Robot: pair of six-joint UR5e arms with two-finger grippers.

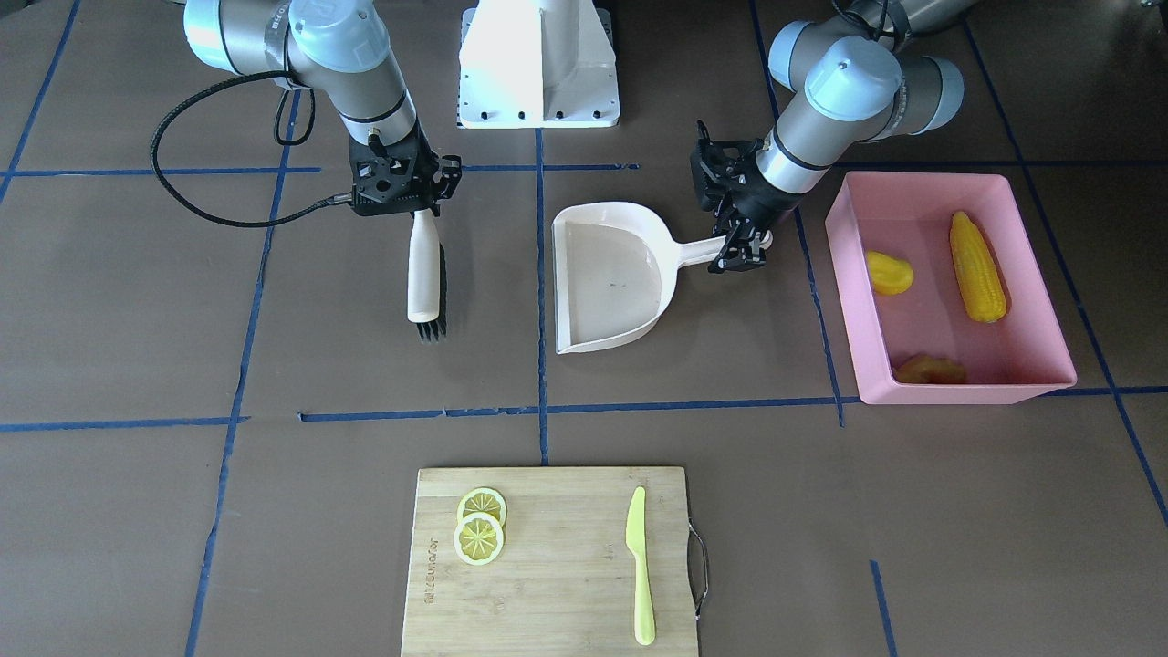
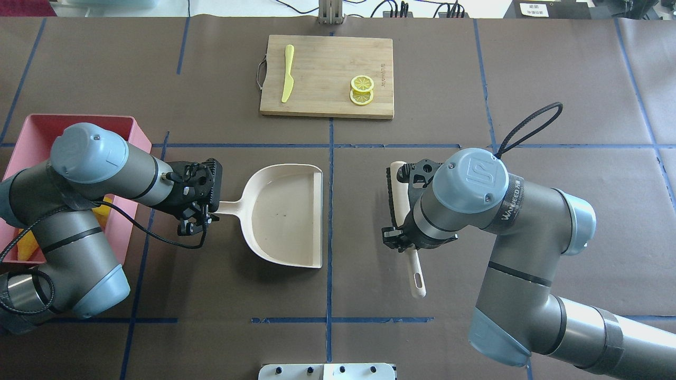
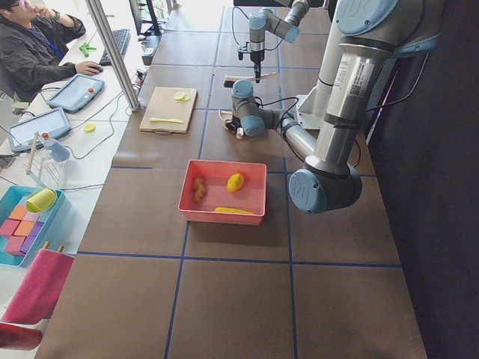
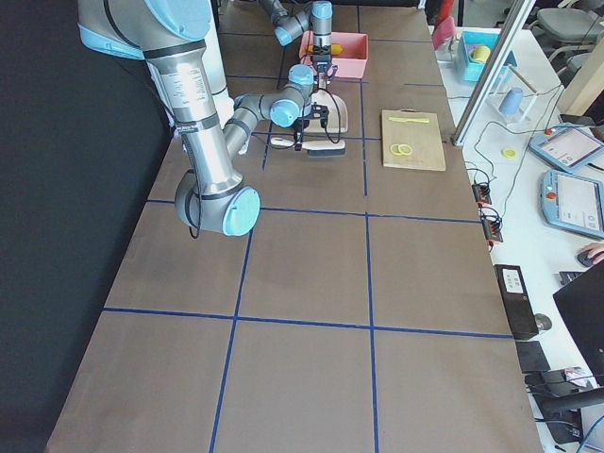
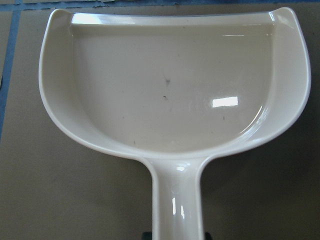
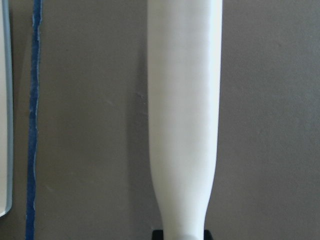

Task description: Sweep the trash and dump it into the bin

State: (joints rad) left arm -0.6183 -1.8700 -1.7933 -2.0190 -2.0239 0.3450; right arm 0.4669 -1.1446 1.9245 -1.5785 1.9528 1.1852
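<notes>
Dustpan handle (image 5: 177, 200) seems clamped in left claw (image 1: 744, 253); trash (image 1: 976, 266) in bin (image 1: 958, 393) beside.

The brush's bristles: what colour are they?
Black. The bristles of the brush show best in the exterior front-facing view, beside its cream-white handle.

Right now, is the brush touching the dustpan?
Apart. The front-facing view shows bare table and a blue tape line between the brush and the dustpan. The overhead view shows the same gap.
</notes>
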